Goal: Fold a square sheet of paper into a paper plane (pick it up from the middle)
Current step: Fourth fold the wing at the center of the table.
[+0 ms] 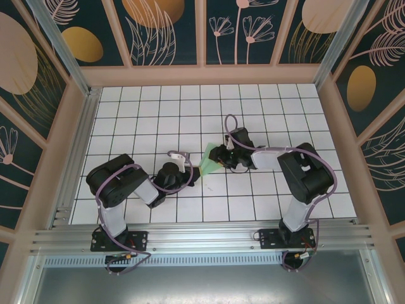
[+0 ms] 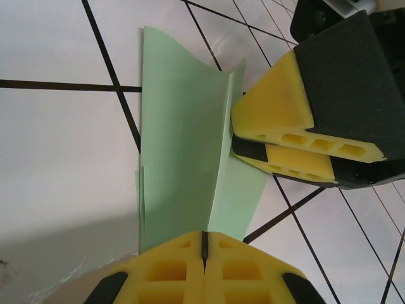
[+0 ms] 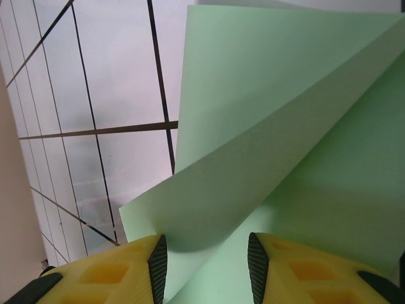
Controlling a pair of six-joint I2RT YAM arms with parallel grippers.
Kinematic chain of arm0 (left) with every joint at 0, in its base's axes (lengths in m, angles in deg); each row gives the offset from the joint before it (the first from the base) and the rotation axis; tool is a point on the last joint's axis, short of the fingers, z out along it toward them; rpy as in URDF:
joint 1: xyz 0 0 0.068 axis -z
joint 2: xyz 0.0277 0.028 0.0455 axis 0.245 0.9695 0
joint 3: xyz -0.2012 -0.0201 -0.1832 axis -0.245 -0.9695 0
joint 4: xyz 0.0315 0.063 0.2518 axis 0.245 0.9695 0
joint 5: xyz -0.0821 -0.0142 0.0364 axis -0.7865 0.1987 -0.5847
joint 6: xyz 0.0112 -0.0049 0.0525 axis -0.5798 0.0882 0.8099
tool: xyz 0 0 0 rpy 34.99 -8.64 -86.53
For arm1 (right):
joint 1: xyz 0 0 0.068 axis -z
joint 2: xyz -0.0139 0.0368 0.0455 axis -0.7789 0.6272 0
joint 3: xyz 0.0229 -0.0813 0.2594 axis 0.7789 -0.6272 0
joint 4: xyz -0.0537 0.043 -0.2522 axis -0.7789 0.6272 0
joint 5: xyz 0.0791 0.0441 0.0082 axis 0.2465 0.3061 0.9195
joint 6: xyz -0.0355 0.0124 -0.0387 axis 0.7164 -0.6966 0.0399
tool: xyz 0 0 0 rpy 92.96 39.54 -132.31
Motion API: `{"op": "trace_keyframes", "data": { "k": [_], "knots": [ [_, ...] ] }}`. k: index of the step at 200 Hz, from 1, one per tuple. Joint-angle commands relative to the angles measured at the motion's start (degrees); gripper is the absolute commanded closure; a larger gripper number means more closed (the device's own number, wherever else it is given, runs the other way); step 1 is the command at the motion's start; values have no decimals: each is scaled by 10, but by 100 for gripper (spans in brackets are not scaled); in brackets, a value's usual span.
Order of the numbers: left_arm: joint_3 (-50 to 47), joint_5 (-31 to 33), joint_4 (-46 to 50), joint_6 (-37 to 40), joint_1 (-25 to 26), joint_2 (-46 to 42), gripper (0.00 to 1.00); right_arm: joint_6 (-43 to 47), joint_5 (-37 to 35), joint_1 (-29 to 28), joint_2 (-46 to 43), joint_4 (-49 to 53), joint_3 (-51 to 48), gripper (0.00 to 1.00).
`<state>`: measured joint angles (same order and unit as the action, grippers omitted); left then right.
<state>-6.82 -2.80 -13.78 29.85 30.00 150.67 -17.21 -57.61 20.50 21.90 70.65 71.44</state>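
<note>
Surface (image 1: 158, 114): white tiles, dark grid lines, patterned panels on the walls around.

Left arm (image 1: 120, 180): folded low at near left, reaching in toward centre. Right arm (image 1: 304, 168): bent in from near right, wrist turned leftward.

Sheet of paper (image 1: 209, 161): pale green, partly folded, near mid-surface between the two tools. Lower layer flat on the tiles, one flap raised along a long crease (image 2: 224, 139). No dart shape yet, so judged early to middle of the folding.

Left tool (image 2: 204, 244): clenched, fingers pressed together, apparently pinching the near end of the sheet at the foot of the crease.

Right tool (image 3: 205, 259): partly released, clear gap between the pads (image 3: 158, 263), raised flap standing in that gap. Cannot tell whether either pad touches the paper. From the left wrist view, sits just beside the far end of the crease.

Risks from here, as judgement only:
- Right tool closing off the crease line. Result: skewed fold, lopsided wings. Cause: flap leaning to one side, not centred between the pads.
- Both tools clamped and drawn apart. Result: tear in the thin sheet, or slip out of the left pinch. Cause: too much tension on one small grip area.
- Lower layer sliding over the smooth tiles during a press. Cause: only the left pinch as anchor.
- Crumpling instead of creasing. Cause: a broad pad meeting unsupported, raised paper.
</note>
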Motion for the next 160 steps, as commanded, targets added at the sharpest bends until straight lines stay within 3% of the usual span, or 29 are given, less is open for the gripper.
{"op": "trace_keyframes", "data": {
  "k": [1,22,68,122,160],
  "knots": [
    [-3,-11,-16,-9,-5,11,100,18,-13,-4,13,24,22,58],
    [-1,-19,-14,-12,-6,9,99,20,-22,-4,21,38,26,58],
    [3,-34,3,-24,-13,-17,81,21,-42,-4,37,62,31,55],
    [20,-23,83,-33,-20,-77,65,35,-76,-4,57,105,45,53],
    [61,-14,198,-55,-28,-99,60,63,-103,-21,68,127,50,53]
  ]
}}
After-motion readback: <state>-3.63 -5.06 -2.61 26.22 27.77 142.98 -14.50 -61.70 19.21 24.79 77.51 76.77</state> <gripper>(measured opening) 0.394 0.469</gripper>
